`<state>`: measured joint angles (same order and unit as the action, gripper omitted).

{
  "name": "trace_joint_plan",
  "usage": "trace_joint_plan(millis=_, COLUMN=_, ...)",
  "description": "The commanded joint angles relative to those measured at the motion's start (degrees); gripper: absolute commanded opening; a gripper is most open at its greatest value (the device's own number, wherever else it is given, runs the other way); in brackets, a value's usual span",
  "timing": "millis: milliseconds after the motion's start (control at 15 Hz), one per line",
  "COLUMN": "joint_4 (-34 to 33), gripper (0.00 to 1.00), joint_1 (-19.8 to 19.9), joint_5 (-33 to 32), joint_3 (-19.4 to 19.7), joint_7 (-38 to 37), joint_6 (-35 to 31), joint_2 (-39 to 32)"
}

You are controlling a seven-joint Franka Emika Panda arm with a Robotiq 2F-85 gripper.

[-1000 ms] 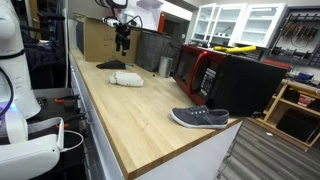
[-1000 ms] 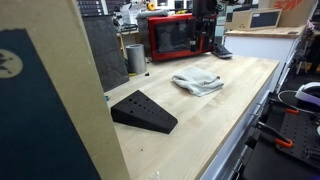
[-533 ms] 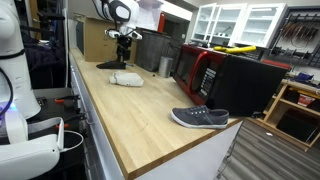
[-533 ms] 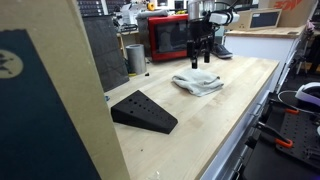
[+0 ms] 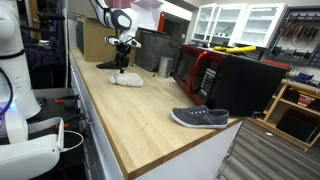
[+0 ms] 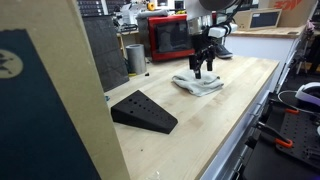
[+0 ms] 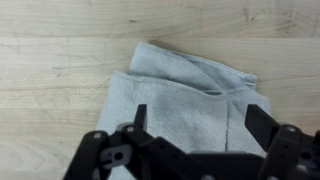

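A pale wooden surface (image 5: pixel 130 120) carries a folded grey cloth (image 6: pixel 197 84), a black wedge (image 6: pixel 143 111) well apart from it, a grey shoe (image 5: pixel 200 118) (near one end), a red microwave (image 6: pixel 170 38) and a metal cup (image 6: pixel 135 58).

The pale grey folded towel (image 7: pixel 185 85) is soft, matt cloth with a fine nap. It lies on a light wooden worktop (image 7: pixel 60 40) with a smooth, satin grain. The black gripper (image 7: pixel 200 120) looks like matt plastic or metal. The far red microwave (image 6: pixel 170 38) is glossy and the near black wedge (image 6: pixel 143 110) is dull.
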<state>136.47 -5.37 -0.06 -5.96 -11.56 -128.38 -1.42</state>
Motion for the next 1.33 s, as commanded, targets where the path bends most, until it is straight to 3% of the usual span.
trace_joint_plan(millis=0, joint_4=-0.8, gripper=1.0, joint_1=-0.24, joint_5=-0.8, joint_3=0.19, joint_7=-1.29, joint_6=0.72, joint_2=-1.54)
trace_joint_plan(millis=800, joint_4=-0.81, gripper=1.0, joint_1=-0.58, joint_5=-1.89, joint_3=0.29, joint_7=-1.78, joint_6=0.34, joint_2=-3.33)
trace_joint_plan(millis=867, joint_4=-0.79, gripper=0.75, joint_1=-0.63, joint_5=-2.3, joint_3=0.3, joint_7=-1.93, joint_6=0.17, joint_2=-3.32)
trace_joint_plan(millis=933, joint_4=-0.79, gripper=0.74, joint_1=-0.65, joint_5=-2.68, joint_3=0.32, joint_7=-1.95, joint_6=0.19, joint_2=-3.31)
trace_joint_plan(millis=1267, joint_4=-0.84, gripper=0.36, joint_1=-0.67, joint_5=-3.23, joint_3=0.28, joint_7=-1.86, joint_6=0.2, joint_2=-3.24)
